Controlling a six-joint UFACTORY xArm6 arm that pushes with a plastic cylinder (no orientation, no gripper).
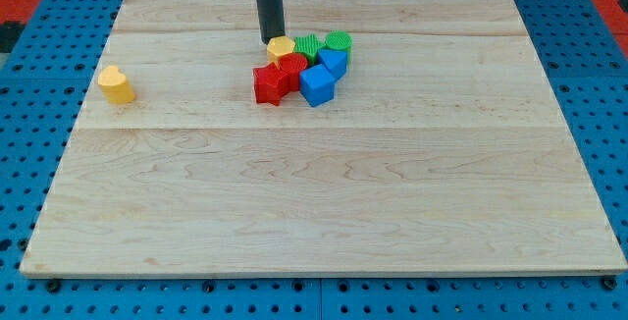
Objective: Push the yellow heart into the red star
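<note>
On the wooden board (324,192), my tip (270,41), a bare rod holding nothing, stands at the far edge of the cluster. The red star (270,83) sits there; the yellow heart (116,83) lies far left. I should circle behind the heart and push rightward steadily.

Your tip (269,41) sits against a packed cluster: yellow block (282,48), red blocks (272,82), green blocks (326,44), blue blocks (320,82). View's right and bottom of it are blocked. Bare surface (324,192) runs view-left toward the yellow heart (116,83).
</note>
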